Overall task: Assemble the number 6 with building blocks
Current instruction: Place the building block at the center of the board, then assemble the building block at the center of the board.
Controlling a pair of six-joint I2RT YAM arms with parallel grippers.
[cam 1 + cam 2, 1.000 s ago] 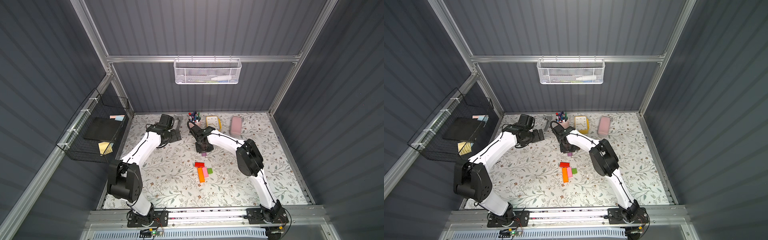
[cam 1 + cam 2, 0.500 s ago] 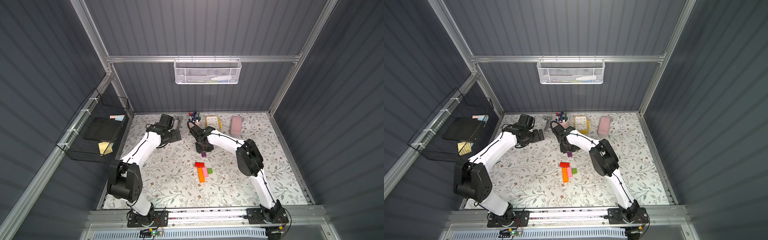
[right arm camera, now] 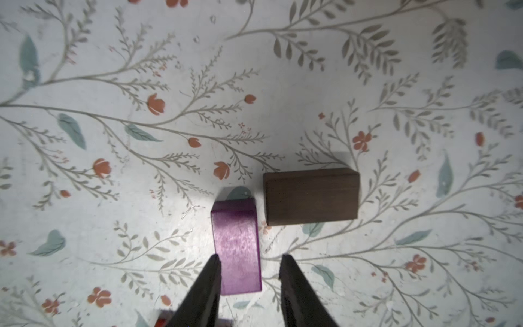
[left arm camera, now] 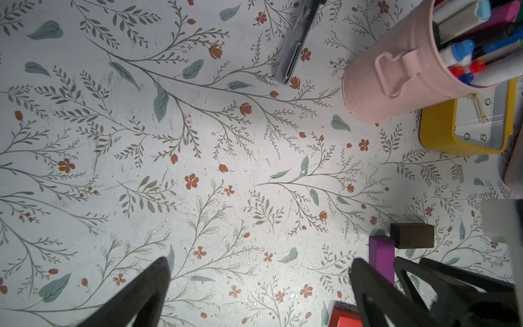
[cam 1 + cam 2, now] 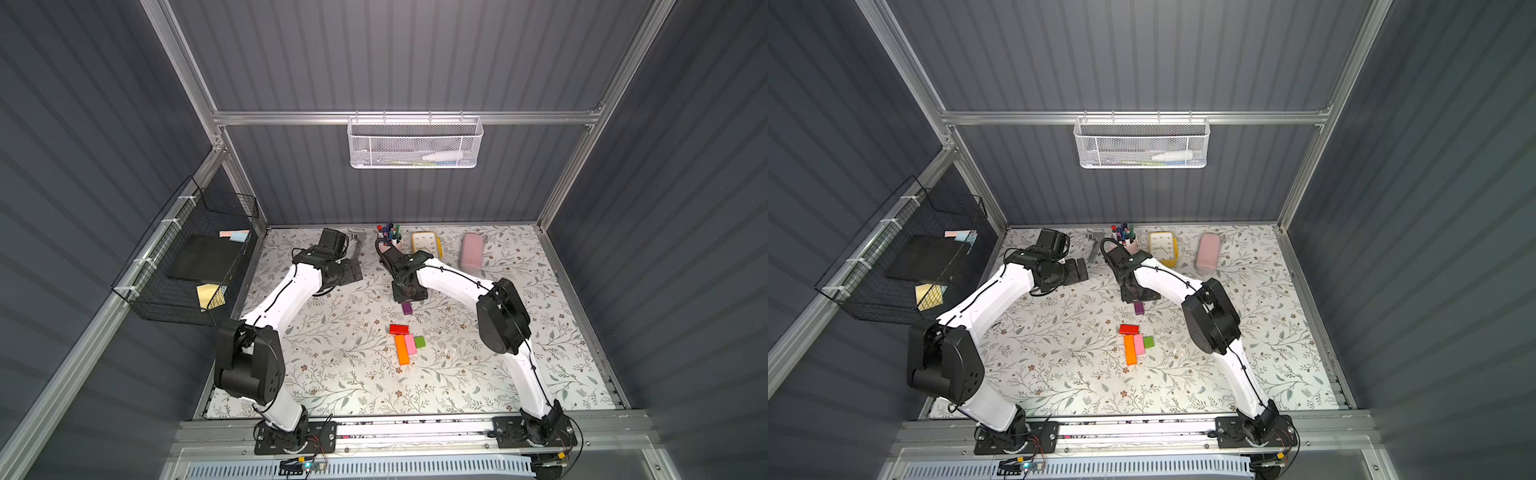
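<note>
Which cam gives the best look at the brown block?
Right wrist: the brown block sits mid-frame, whole top face clear, beside the purple block. Left wrist shows it small and side-on, near the edge. In both top views the right arm hides it.

Bright, even light from above on the floral table [image 5: 340, 374], much dimmer up the dark walls [image 5: 83, 166]. Soft, short shadow behind the dark brown block [image 3: 311, 195]. Blur on the left gripper [image 4: 261, 260], close to the lens. Wide-angle stretch at the corners in both top views.
</note>
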